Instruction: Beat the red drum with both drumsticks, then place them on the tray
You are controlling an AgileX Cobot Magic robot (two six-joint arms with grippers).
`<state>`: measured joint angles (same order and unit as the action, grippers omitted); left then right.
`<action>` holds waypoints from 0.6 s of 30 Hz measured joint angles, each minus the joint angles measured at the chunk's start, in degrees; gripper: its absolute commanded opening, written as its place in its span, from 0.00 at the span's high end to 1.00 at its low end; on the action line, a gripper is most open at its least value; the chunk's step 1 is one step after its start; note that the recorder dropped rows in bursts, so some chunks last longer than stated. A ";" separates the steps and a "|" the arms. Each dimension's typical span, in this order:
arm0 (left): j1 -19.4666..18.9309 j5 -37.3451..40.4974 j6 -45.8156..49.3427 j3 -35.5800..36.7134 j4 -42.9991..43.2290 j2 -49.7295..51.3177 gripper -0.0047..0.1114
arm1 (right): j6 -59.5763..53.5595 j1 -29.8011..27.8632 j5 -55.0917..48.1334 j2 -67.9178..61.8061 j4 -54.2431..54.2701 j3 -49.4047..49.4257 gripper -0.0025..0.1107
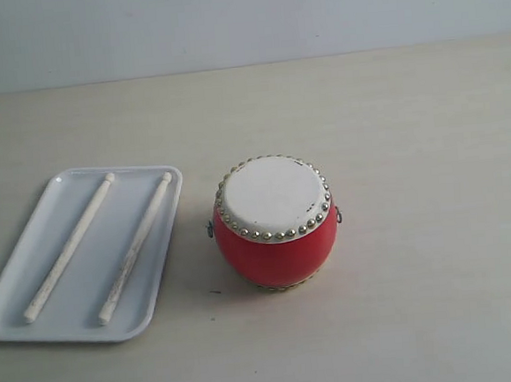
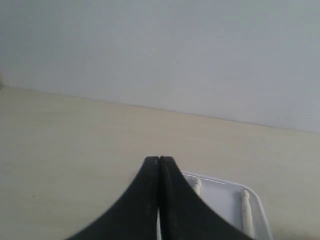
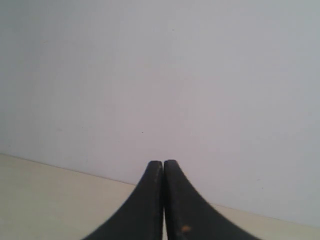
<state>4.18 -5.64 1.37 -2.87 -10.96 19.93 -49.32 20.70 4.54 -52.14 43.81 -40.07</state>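
Bearing tray (image 1: 102, 247), beige tabletop (image 1: 424, 302); grey wall (image 1: 242, 19)

Right gripper (image 3: 163, 165) is pinched fully together, black fingers (image 3: 145, 205) touching at the tips, nothing between them. Behind it there's just pale tabletop (image 3: 45, 200) and a plain grey-white wall (image 3: 160, 75).

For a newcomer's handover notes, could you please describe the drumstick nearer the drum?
Start at the white tray left of the red drum. Two pale sticks lie in it side by side. Yours is the drumstick on the drum's side; its neighbour lies further left.
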 measured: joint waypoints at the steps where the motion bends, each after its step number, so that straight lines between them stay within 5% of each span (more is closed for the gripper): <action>1: -1.34 1.92 0.00 0.00 0.00 -2.10 0.96 | 0.00 0.00 0.00 0.00 0.00 0.00 0.98; 9: -8.09 12.67 0.00 0.00 0.00 -14.64 0.96 | 0.00 0.00 0.00 0.00 0.00 0.00 0.98; 18: -8.78 19.29 0.10 0.00 0.00 -19.63 0.96 | 0.00 0.00 0.00 0.00 0.00 0.00 0.98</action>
<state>-4.61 13.65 1.47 -2.87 -10.96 0.31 -49.32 20.70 4.54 -52.14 43.81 -40.07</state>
